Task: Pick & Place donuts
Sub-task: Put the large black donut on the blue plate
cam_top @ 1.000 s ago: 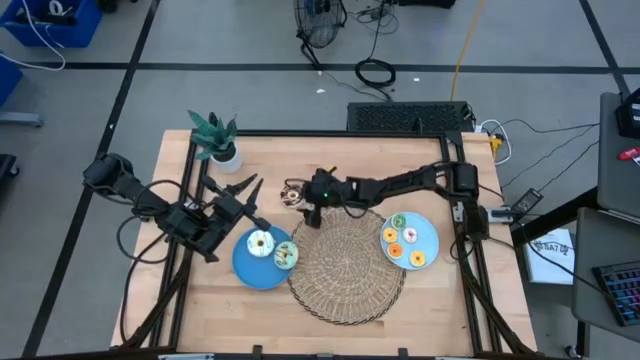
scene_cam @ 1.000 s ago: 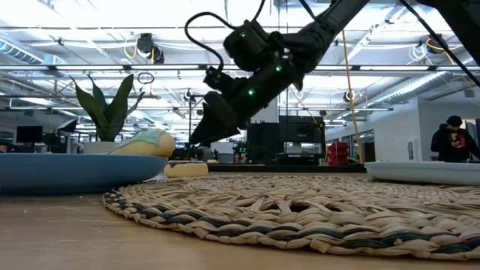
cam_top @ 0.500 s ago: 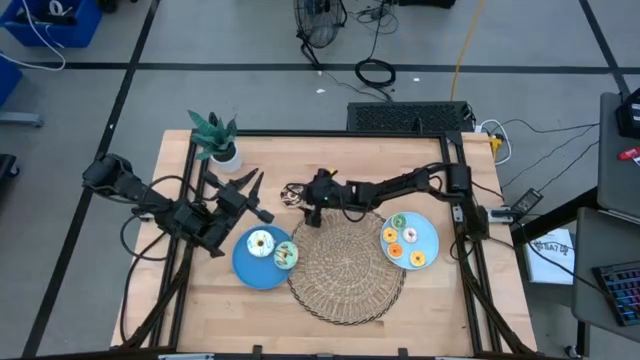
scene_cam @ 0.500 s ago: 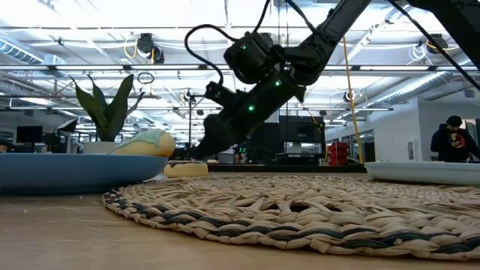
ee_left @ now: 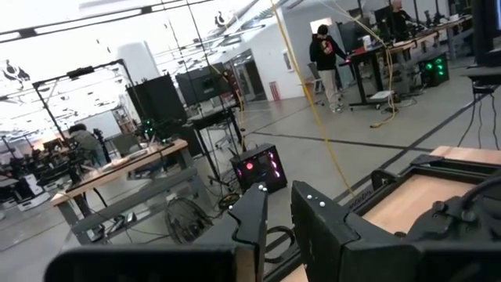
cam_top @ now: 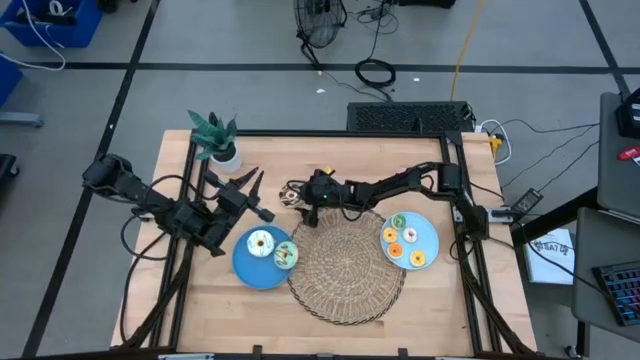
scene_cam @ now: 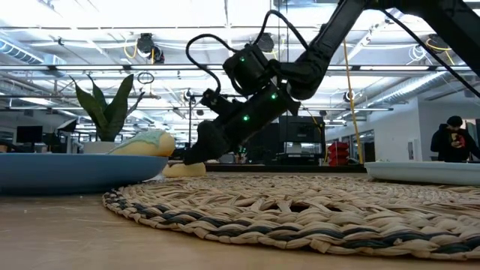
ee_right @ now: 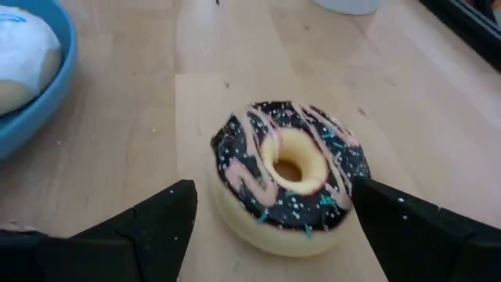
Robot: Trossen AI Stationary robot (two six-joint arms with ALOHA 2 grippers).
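Seen from above, a wooden table [cam_top: 440, 300] carries a round woven mat [cam_top: 347, 265] near its front edge, with a blue plate [cam_top: 252, 268] on the mat's left holding 2 large donuts [cam_top: 271, 248] and a second blue plate [cam_top: 428, 237] on its right holding several small donuts [cam_top: 406, 242]. The right gripper [cam_top: 297, 193] reaches across to the middle of the table, just behind the mat, at a chocolate donut [cam_top: 292, 193]. The left gripper [cam_top: 252, 190] waits near the table's left edge beside a potted plant [cam_top: 217, 138]. From table height, the right gripper [scene_cam: 196, 151] slants down behind the mat [scene_cam: 300, 206]. The left wrist view shows its 2 fingers [ee_left: 258, 215] raised with a narrow gap, holding nothing. The right wrist view shows the chocolate donut [ee_right: 286, 174] lying flat on the table between spread fingers [ee_right: 153, 221], 1 on each side, neither touching it.
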